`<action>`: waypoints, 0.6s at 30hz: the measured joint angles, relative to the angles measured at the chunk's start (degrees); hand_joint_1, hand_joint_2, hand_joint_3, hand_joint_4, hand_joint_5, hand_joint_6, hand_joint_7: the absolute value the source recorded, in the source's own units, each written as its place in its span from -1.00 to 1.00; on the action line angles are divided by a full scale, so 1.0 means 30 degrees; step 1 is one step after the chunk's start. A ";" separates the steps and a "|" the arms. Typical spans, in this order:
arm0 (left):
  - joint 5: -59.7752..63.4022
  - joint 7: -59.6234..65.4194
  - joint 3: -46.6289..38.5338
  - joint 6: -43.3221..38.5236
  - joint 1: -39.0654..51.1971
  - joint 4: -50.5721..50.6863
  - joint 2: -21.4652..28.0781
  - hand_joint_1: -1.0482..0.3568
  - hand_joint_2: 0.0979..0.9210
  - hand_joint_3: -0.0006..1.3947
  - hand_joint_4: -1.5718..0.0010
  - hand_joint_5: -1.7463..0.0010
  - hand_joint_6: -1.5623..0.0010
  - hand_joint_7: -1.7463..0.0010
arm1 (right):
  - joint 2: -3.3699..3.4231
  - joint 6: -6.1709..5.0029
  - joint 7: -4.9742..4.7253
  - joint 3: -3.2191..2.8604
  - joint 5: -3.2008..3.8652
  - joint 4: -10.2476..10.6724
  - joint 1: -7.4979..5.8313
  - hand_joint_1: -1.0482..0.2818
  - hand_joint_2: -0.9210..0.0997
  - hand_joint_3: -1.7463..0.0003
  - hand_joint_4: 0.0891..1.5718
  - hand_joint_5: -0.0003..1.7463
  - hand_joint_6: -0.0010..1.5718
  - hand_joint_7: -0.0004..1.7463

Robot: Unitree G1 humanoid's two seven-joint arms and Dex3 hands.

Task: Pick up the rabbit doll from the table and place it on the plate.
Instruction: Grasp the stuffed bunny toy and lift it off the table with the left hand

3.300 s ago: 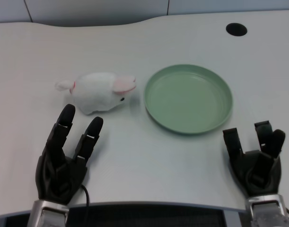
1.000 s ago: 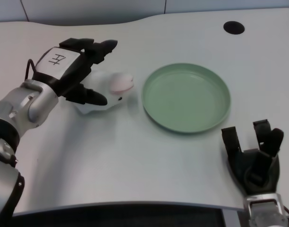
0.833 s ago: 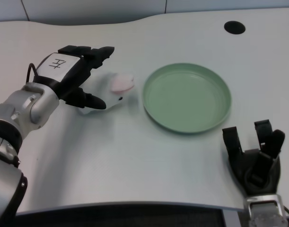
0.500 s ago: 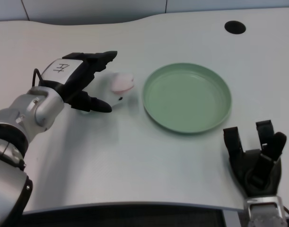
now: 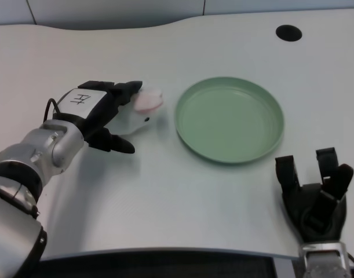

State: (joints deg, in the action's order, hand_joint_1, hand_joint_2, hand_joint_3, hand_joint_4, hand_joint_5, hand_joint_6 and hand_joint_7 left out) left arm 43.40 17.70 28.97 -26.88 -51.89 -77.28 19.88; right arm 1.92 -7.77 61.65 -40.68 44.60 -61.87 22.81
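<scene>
While left hand covers rabbit doll, fingers stay open over it.
Doll on desk, just beside green plate at its 9 o'clock.

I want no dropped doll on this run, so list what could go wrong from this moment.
1. The left hand covers most of the rabbit doll, and its fingers have not closed on it; lifting now might leave the soft doll behind or let it slip.
2. The doll's head and pink ear stick out toward the green plate, which lies close by. A low carry could catch the plate's rim and push it along the table.
</scene>
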 measured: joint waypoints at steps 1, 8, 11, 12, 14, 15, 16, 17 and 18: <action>0.0100 0.0312 0.0132 0.0021 0.0004 -0.0014 -0.0014 -0.63 0.75 -0.97 0.62 0.91 0.69 0.96 | 0.0025 0.0000 0.0005 0.0011 0.0058 0.0057 -0.0028 -0.28 -1.00 0.81 -0.09 1.00 -0.28 1.00; 0.0403 0.2018 0.0776 0.0018 0.0033 -0.0142 -0.0030 -0.39 0.61 -1.00 0.47 0.90 0.60 0.97 | 0.0138 0.0000 -0.0001 0.0147 0.0125 0.0369 -0.0195 -0.28 -1.00 0.81 -0.09 1.00 -0.27 1.00; 0.1285 0.3731 0.1583 0.0503 0.0043 -0.0224 -0.0037 0.18 0.68 -0.99 0.03 0.77 0.15 0.91 | 0.0179 -0.0003 -0.0003 0.0165 0.0151 0.0517 -0.0272 -0.28 -1.00 0.78 -0.09 1.00 -0.28 1.00; 0.1801 0.4719 0.1992 0.0783 0.0050 -0.0240 -0.0044 0.25 0.69 -0.99 -0.04 0.76 0.08 0.91 | 0.0209 -0.0007 -0.0003 0.0169 0.0169 0.0611 -0.0317 -0.28 -1.00 0.78 -0.09 1.00 -0.28 1.00; 0.2411 0.6170 0.2597 0.1283 0.0051 -0.0278 -0.0065 0.32 0.78 -0.98 -0.11 0.74 -0.03 0.90 | 0.0244 -0.0122 -0.0019 0.0179 0.0178 0.0772 -0.0397 -0.28 -1.00 0.79 -0.08 1.00 -0.27 1.00; 0.2508 0.6557 0.2749 0.1432 0.0051 -0.0287 -0.0083 0.33 0.79 -0.98 -0.12 0.74 -0.05 0.91 | 0.0264 -0.0137 -0.0035 0.0190 0.0177 0.0831 -0.0426 -0.28 -1.00 0.80 -0.08 1.00 -0.27 1.00; 0.2619 0.6840 0.2864 0.1539 0.0050 -0.0300 -0.0104 0.33 0.80 -0.98 -0.13 0.74 -0.06 0.91 | 0.0291 -0.0154 -0.0055 0.0200 0.0177 0.0883 -0.0452 -0.28 -1.00 0.80 -0.08 1.00 -0.27 1.00; 0.2655 0.6983 0.2958 0.1582 0.0050 -0.0313 -0.0126 0.34 0.81 -0.98 -0.13 0.74 -0.07 0.92 | 0.0309 -0.0163 -0.0076 0.0208 0.0177 0.0917 -0.0467 -0.28 -1.00 0.80 -0.08 1.00 -0.27 1.00; 0.2668 0.7097 0.3005 0.1635 0.0051 -0.0319 -0.0158 0.27 0.84 -0.98 -0.20 0.71 -0.20 0.87 | 0.0322 -0.0186 -0.0096 0.0214 0.0175 0.0965 -0.0482 -0.28 -1.00 0.80 -0.08 1.00 -0.27 1.00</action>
State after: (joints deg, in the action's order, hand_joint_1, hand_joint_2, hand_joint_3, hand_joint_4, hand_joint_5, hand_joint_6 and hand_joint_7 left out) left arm 51.40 38.99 37.99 -21.97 -51.73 -78.24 19.40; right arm 2.89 -8.33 61.37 -40.04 45.12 -58.97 21.36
